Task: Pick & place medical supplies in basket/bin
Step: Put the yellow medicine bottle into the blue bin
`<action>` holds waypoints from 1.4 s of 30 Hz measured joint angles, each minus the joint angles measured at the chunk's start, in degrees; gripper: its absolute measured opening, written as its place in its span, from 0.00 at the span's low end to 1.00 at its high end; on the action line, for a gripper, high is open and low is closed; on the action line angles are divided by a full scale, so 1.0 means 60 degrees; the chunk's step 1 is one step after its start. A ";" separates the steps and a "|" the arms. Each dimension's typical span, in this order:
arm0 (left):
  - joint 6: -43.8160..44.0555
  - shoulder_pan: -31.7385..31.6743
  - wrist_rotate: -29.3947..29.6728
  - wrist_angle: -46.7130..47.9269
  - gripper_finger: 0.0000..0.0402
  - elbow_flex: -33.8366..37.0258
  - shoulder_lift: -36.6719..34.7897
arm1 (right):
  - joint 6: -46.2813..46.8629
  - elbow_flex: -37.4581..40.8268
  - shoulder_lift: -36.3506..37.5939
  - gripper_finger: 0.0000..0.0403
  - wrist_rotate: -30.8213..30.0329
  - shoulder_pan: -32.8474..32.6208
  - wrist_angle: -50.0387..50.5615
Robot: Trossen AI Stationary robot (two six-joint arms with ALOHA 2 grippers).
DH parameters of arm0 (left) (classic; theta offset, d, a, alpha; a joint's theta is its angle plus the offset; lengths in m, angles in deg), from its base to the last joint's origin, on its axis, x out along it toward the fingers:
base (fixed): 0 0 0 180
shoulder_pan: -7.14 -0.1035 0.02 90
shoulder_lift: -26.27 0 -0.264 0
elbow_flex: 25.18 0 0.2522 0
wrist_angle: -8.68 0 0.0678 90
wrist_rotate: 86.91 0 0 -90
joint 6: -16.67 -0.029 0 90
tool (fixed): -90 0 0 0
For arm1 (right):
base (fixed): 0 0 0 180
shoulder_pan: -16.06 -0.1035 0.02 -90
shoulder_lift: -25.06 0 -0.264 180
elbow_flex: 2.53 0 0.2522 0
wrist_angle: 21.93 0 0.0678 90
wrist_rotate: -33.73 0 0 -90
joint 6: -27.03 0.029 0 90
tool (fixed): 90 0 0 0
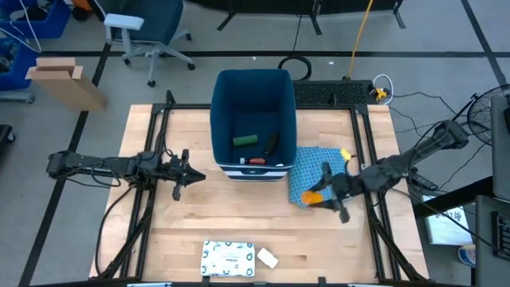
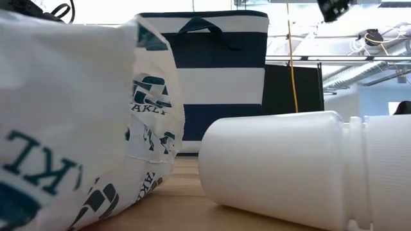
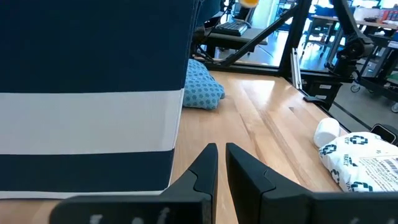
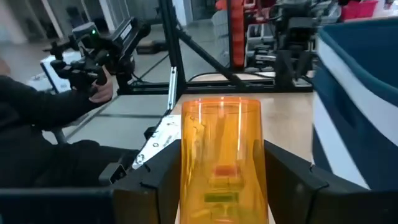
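The orange pill bottle is being held upright between the right gripper's part-open fingers, beside the bin's right wall.

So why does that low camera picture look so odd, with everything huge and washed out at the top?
Low view: the speckled packet and white bottle lie right by the lens, so they loom large and soft, and ceiling lights blow out the background. Right wrist view: the orange pill bottle stands in the middle of the frame, with room light glowing through it.
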 joint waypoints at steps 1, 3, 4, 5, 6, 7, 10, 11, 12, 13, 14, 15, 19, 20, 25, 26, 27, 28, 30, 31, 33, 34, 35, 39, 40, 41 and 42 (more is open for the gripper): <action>0.0000 0.0000 0.0014 0.0000 0.09 0.0000 0.0004 | 0.0002 0.0301 0.0362 0.44 -0.0110 -0.0004 -0.0008; 0.0000 0.0001 0.0056 0.0000 0.09 0.0000 0.0001 | -0.0026 0.0896 0.1000 0.44 -0.0327 -0.0010 -0.0125; 0.0000 -0.0002 0.0071 0.0000 0.09 0.0000 0.0004 | -0.0072 0.1174 0.1266 0.44 -0.0389 -0.0004 -0.0246; 0.0000 0.0001 0.0071 0.0000 0.09 0.0000 0.0000 | -0.0140 0.1455 0.1508 0.44 -0.0472 -0.0004 -0.0477; 0.0000 0.0002 0.0071 0.0001 0.09 0.0000 0.0001 | -0.0216 0.1713 0.1718 0.44 -0.0572 -0.0004 -0.0713; 0.0000 -0.0001 0.0075 0.0000 0.09 0.0000 0.0000 | -0.0282 0.1966 0.1916 0.44 -0.0585 0.0000 -0.0981; 0.0000 -0.0002 0.0075 0.0004 0.09 0.0000 0.0004 | -0.0545 0.2669 0.2475 0.44 -0.0574 0.0000 -0.1666; 0.0000 -0.0001 0.0075 0.0007 0.09 0.0000 0.0003 | -0.0630 0.2904 0.2651 0.44 -0.0576 0.0000 -0.1834; 0.0000 0.0000 0.0071 0.0013 0.09 0.0000 0.0002 | -0.0737 0.3153 0.2828 0.45 -0.0589 0.0000 -0.2007; 0.0000 -0.0002 0.0071 0.0015 0.09 0.0000 0.0000 | -0.0833 0.3398 0.2996 0.45 -0.0603 0.0000 -0.2212; 0.0000 0.0000 0.0071 0.0016 0.09 0.0000 0.0003 | -0.0905 0.3644 0.3143 0.45 -0.0621 0.0000 -0.2499; 0.0000 -0.0002 0.0071 0.0030 0.09 0.0000 0.0003 | -0.0956 0.3863 0.3277 0.45 -0.0625 0.0000 -0.2763; 0.0000 -0.0001 0.0071 0.0062 0.09 0.0000 0.0000 | -0.0998 0.4568 0.3679 0.45 -0.0631 0.0000 -0.3566; -0.0015 -0.0001 0.0071 0.0062 0.09 0.0000 0.0001 | -0.0994 0.4687 0.3748 0.45 -0.0634 0.0000 -0.3711; -0.0084 -0.0002 0.0075 0.0062 0.09 0.0000 0.0000 | -0.0876 0.5026 0.3913 0.45 -0.0863 0.0000 -0.4013; -0.0084 0.0002 0.0075 0.0058 0.09 0.0000 0.0003 | -0.0856 0.5050 0.3919 0.45 -0.0877 0.0000 -0.3973; -0.0084 0.0002 0.0075 0.0060 0.09 0.0000 0.0002 | -0.0849 0.5053 0.3916 0.45 -0.0869 0.0000 -0.3999; -0.0084 0.0000 0.0075 0.0060 0.09 0.0000 0.0000 | -0.0836 0.5057 0.3916 0.45 -0.0857 0.0000 -0.3996; -0.0081 0.0001 0.0075 0.0058 0.09 0.0000 0.0000 | -0.0837 0.5061 0.3916 0.45 -0.0845 0.0000 -0.4013; -0.0080 0.0000 0.0075 0.0058 0.09 0.0000 0.0002 | -0.0849 0.5066 0.3916 0.45 -0.0841 0.0000 -0.4055; -0.0084 0.0001 0.0075 0.0058 0.09 0.0000 0.0001 | -0.0863 0.5068 0.3916 0.45 -0.0840 0.0000 -0.4092; -0.0082 -0.0002 0.0076 0.0058 0.09 0.0000 0.0001 | -0.0863 0.5070 0.3914 0.45 -0.0837 -0.0004 -0.4080; -0.0080 0.0000 0.0075 0.0058 0.09 0.0000 0.0002 | -0.0863 0.5078 0.3912 0.45 -0.0827 -0.0004 -0.4063; -0.0076 0.0002 0.0075 0.0058 0.09 0.0000 0.0000 | -0.0841 0.5084 0.3912 0.45 -0.0810 -0.0004 -0.4055; -0.0065 -0.0002 0.0075 0.0058 0.09 0.0000 0.0004 | -0.0841 0.5086 0.3912 0.45 -0.0807 -0.0004 -0.4019; -0.0042 -0.0002 0.0075 0.0058 0.09 0.0000 0.0002 | -0.0841 0.5086 0.3912 0.45 -0.0807 -0.0004 -0.3999; -0.0013 -0.0002 0.0075 0.0058 0.09 0.0000 0.0002 | -0.0845 0.5086 0.3912 0.45 -0.0807 -0.0004 -0.3996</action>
